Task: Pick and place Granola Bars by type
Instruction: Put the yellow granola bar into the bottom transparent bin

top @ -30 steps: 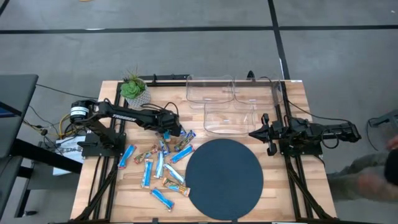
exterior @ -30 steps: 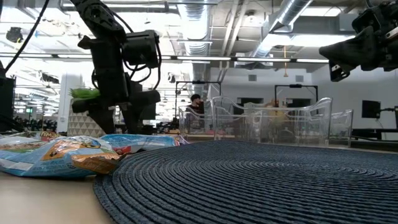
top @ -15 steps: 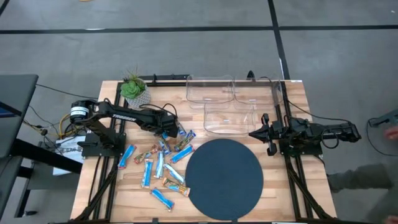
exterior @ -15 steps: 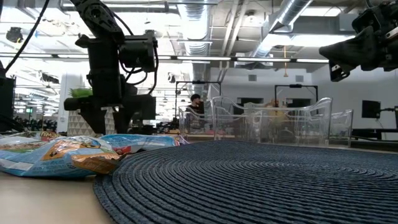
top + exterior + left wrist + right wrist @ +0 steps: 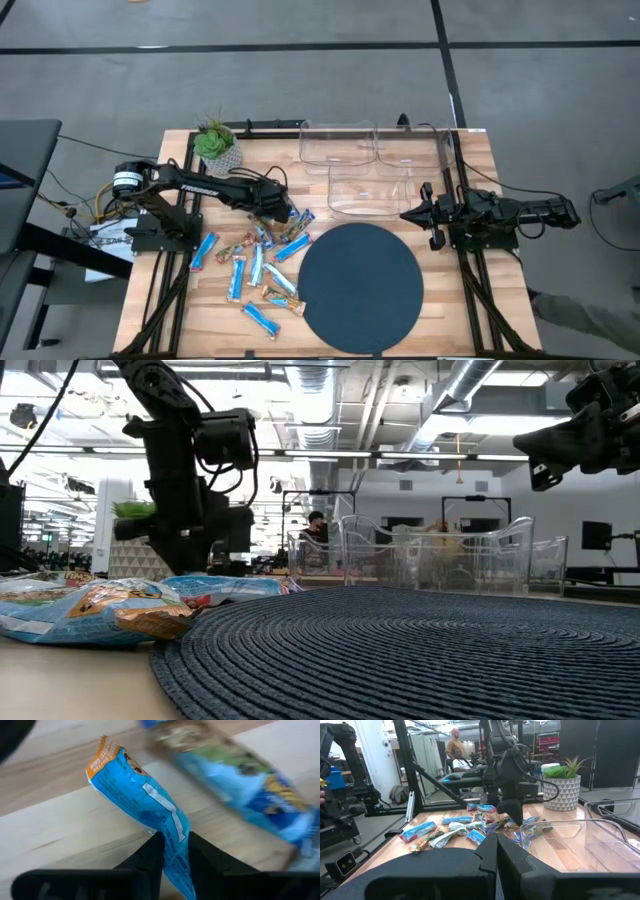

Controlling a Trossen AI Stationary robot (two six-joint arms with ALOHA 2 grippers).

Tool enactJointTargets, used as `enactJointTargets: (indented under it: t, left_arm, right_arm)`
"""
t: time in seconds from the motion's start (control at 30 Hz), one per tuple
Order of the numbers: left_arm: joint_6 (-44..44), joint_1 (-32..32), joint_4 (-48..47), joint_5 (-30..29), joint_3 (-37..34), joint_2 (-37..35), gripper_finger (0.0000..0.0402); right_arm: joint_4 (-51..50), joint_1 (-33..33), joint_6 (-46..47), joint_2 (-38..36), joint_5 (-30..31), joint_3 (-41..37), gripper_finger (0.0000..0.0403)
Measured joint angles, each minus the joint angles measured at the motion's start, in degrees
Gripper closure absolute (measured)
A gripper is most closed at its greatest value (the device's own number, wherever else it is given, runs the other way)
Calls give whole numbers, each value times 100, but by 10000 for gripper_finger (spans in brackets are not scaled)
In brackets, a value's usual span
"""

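Left gripper (image 5: pixel 174 851) clamped on light-blue bar (image 5: pixel 145 805), at bar pile's end nearest clear bins (image 5: pixel 365 165); bar's long axis runs straight out from fingers. Right gripper (image 5: pixel 407 213) shut, parked beside bins.

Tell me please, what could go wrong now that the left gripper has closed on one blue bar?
1. The left gripper pinches the blue bar near one end of its wrapper only, so the bar may swing or slip when lifted.
2. Other granola bars lie close around it, so the lift could drag a neighbour.
3. The clear bins stand close together; the bar could drop into the wrong one.
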Motion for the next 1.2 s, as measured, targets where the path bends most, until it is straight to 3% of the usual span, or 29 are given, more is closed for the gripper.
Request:
enactJointTargets:
  t: [0.5,0.93,1.07,1.2]
  left_arm:
    - [1302,-391,2644,474,0,-280,339]
    - [4247,-412,6197,426,0,-289,339]
    - [4939,-291,6634,414,24,-289,339]
    - [5362,-137,6132,458,444,-136,339]
  right_arm:
    - [0,0,-2,2,2,2,403]
    - [2,0,-2,2,2,1,403]
    - [2,0,-2,0,-1,0,403]
    - [0,0,0,0,1,2,403]
